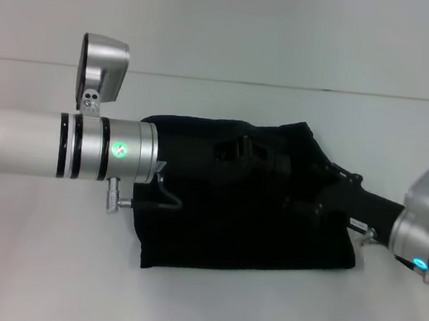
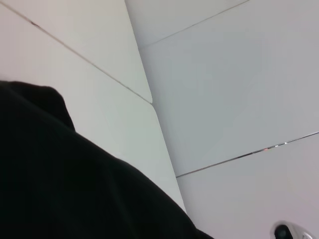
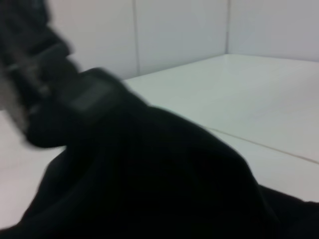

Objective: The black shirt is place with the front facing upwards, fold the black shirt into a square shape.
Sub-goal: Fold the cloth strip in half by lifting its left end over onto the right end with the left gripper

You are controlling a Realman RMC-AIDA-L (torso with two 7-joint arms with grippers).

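- We have our left gripper [image 1: 235,149] out over the middle of the black shirt [image 1: 268,235], black on black in the head view, so we cannot tell how its fingers stand or whether they hold cloth.
- Our right gripper [image 1: 326,189] comes in from the right side and meets the shirt's right edge; its fingers are likewise lost against the dark cloth, and we cannot tell their state.
- The shirt lies right under and between both grippers, so neither arm has to reach far. We judge the left one sits nearer the centre and the right one nearer the edge.
- The shirt is already a compact, roughly rectangular bundle, its long axis running left to right across the tabletop [image 1: 50,266], with the far right corner raised in a hump.
- In the right wrist view the cloth [image 3: 149,174] rises as a mound close to the camera; in the left wrist view it [image 2: 60,184] fills the near corner.
- We see nothing else on the tabletop; only our own arms crowd the fold.
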